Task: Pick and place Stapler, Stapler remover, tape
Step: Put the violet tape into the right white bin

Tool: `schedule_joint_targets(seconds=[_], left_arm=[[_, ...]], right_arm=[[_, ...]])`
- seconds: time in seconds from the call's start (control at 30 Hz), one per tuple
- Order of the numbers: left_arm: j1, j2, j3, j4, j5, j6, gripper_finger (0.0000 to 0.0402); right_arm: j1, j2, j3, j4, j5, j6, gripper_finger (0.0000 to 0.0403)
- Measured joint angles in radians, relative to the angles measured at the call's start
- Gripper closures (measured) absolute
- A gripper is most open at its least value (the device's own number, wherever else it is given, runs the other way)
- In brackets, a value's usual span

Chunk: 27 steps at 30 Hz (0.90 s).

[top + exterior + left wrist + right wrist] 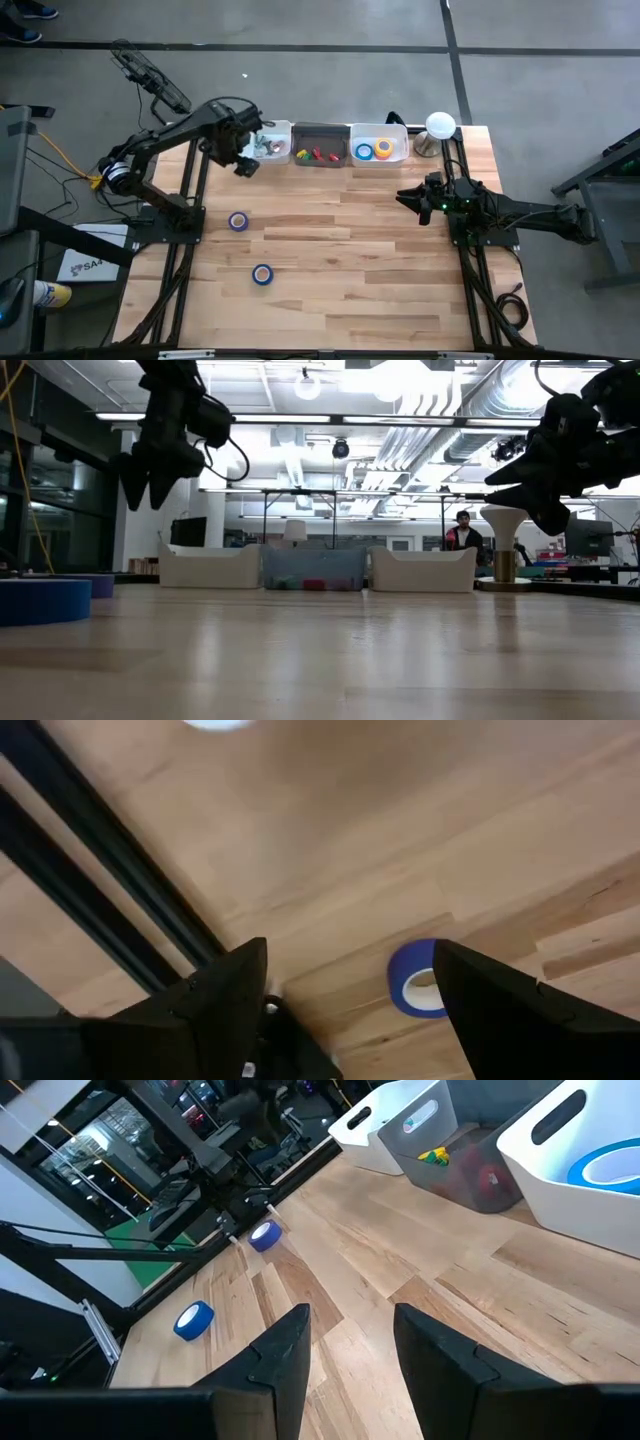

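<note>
Sorted so far: the right white bin (402, 139) holds tape rolls (374, 150), a blue one and a yellow one at least; the grey middle bin (320, 133) holds small red, yellow and green pieces; the left white bin (283, 131) holds silvery items too small to name.
Left to do: two blue tape rolls lie loose on the counter (350, 260), the nearer-bin roll (238, 221) and the farther roll (262, 274), well apart from the bins.
Stapler and remover: I cannot tell them apart among the bin contents; none lies on the open counter.
Progress judged: well along, two rolls short of finished.
Roll attitude: both loose rolls lie flat, open centre facing up, axis upright; being rings, they have no long axis along the counter.
Left end effector (243, 163): raised above the counter just beside the left white bin, fingers spread wide, holding nothing.
Right end effector (411, 197): hovers over the right side of the counter, fingers partly apart, empty, waiting.
</note>
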State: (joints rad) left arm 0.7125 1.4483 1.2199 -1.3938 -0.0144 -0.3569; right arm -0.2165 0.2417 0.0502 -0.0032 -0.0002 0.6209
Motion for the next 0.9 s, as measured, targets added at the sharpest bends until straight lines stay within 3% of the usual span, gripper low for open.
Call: schedule_joint_targets(seconds=[0.3, 0.63, 0.9], left_arm=[[-0.124, 0.001, -0.154, 0.085, 0.001, -0.038, 0.0122], [-0.176, 0.001, -0.386, 0.260, 0.113, -0.075, 0.0122], [-0.224, -0.001, -0.432, 0.303, 0.148, -0.024, 0.0122]], right_arm=[[0.000, 0.000, 0.000, 0.000, 0.000, 0.000, 0.0265], [0.000, 0.000, 0.000, 0.000, 0.000, 0.000, 0.0265], [0.000, 0.000, 0.000, 0.000, 0.000, 0.000, 0.0265]])
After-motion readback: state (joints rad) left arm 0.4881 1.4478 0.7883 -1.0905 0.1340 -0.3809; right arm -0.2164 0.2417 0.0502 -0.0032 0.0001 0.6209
